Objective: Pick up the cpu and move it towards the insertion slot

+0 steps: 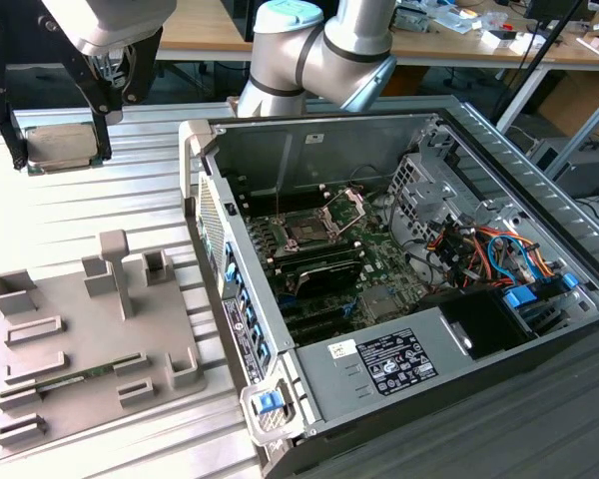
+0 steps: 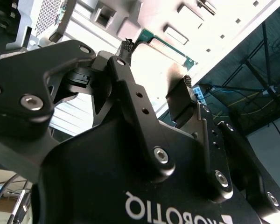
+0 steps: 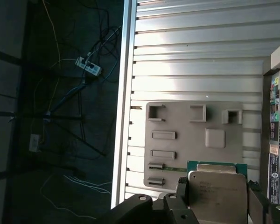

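I have the gripper (image 1: pixel 62 152) clamped on the cpu (image 1: pixel 65 146), with one black finger on each of two opposite edges. The cpu hangs level in the air over the ribbed table (image 1: pixel 130 200), near the grey tray (image 1: pixel 75 344). In the first wrist view the cpu (image 3: pixel 218 191) sits square between the fingers (image 3: pixel 181 189), its pale metal top facing the camera and the tray (image 3: pixel 177 121) beyond it. The insertion slot (image 1: pixel 304 232) lies inside the open computer case (image 1: pixel 459 379), well apart from the cpu toward the exterior view's right, and its hinged plate (image 1: pixel 353 207) looks raised. As I judge it, this carry wants a flat, unhurried path. I should hold the cpu level and clear the case wall (image 1: pixel 212 205) nearest the cpu with room to spare. I should also avoid any twist of the wrist, since only the edges are gripped and a knock could shift the cpu between the fingers.
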Controlling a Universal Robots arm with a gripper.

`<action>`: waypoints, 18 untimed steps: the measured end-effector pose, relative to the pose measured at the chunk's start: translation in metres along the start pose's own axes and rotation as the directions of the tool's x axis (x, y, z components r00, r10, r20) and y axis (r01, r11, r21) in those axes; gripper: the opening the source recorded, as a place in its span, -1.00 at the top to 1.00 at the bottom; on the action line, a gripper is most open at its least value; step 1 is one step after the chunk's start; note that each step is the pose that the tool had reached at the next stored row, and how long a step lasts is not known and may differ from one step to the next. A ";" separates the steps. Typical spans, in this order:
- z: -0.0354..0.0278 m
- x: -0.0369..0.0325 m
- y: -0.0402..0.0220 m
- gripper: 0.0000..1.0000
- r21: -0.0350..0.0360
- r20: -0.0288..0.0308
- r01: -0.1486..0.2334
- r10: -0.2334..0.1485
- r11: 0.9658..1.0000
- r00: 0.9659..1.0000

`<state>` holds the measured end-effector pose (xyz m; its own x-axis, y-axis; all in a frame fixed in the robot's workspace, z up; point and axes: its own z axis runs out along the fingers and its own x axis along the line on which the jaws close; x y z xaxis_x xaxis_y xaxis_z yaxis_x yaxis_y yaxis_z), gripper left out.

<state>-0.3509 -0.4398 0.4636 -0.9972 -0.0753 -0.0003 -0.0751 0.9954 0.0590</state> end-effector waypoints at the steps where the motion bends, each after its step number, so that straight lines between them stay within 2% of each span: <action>1: 0.0000 -0.0007 -0.0001 -0.09 0.000 0.000 0.000 0.000 1.000 1.000; 10: 0.0001 -0.0096 -0.0007 -0.09 0.000 0.000 0.000 0.000 1.000 1.000; 18: 0.0002 -0.0149 -0.0011 -0.09 0.000 0.000 0.000 0.000 1.000 1.000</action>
<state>-0.3359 -0.4398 0.4634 -0.9972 -0.0752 -0.0003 -0.0751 0.9954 0.0590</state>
